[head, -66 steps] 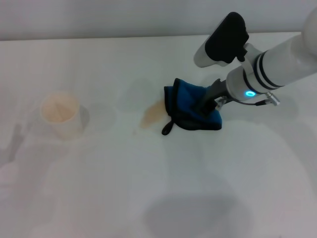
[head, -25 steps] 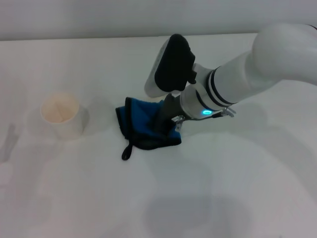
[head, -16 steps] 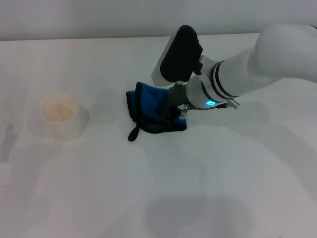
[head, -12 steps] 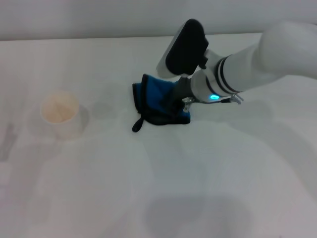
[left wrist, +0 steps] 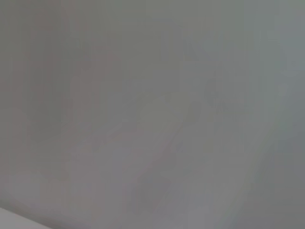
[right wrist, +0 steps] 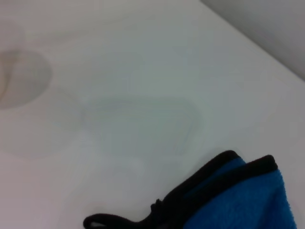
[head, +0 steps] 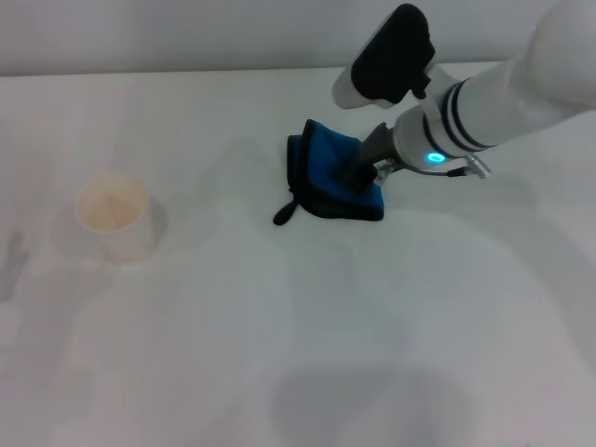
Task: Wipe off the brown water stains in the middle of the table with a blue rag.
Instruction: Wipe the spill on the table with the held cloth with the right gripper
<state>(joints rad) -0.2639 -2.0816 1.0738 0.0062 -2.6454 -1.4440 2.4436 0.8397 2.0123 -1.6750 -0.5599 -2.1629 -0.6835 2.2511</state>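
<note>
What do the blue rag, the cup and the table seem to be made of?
The blue rag looks like soft, fuzzy cloth, maybe microfibre, with sewn black edging and a loop. It is pinned under the right tool. The cup looks like matte cream paper, thin-walled, though plastic can't be ruled out. The table is a smooth, matte white top, perhaps laminate. The core material is unclear.
</note>
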